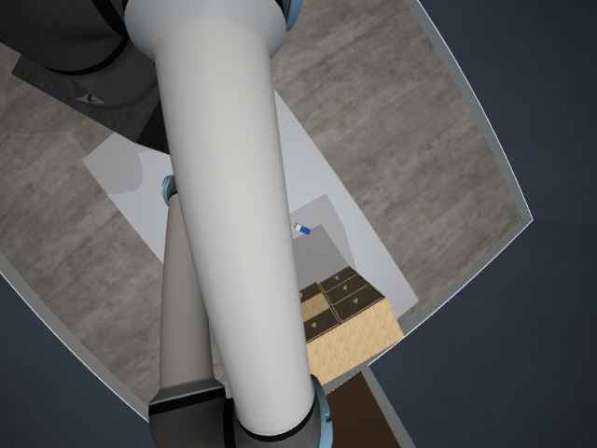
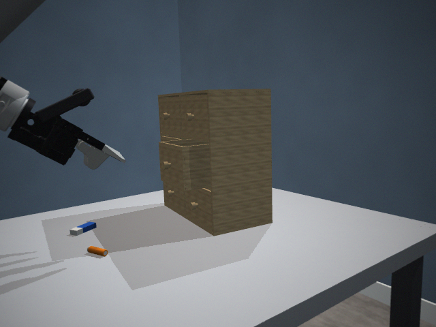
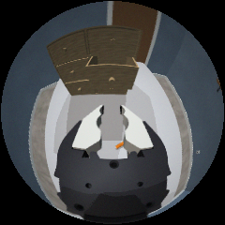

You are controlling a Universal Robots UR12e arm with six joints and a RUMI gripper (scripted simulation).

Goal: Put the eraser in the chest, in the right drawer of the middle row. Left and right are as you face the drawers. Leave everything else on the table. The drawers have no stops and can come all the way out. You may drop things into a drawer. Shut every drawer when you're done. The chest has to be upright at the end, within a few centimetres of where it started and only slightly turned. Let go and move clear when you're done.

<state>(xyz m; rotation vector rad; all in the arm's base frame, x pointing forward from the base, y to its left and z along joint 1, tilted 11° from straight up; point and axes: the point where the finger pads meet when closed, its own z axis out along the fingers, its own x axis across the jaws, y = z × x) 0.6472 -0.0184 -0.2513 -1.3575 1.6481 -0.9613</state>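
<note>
The eraser (image 1: 302, 228), blue with a white end, lies flat on the table in front of the chest; it also shows in the exterior view (image 2: 82, 227). The wooden chest (image 2: 214, 158) stands upright, with three rows of two drawers. The right drawer of the middle row (image 2: 174, 163) is pulled partway out; the wrist view shows its open top (image 3: 112, 75). My gripper (image 2: 116, 154) hangs in the air well in front of the chest, above the eraser, pointing at the drawers. Its fingers stand nearly shut with a narrow gap and hold nothing.
An orange cylinder (image 2: 97, 251) lies on the table near the eraser, closer to the front edge; it also shows between my fingers in the wrist view (image 3: 119, 145). My arm's big white link (image 1: 231, 217) hides much of the overhead view.
</note>
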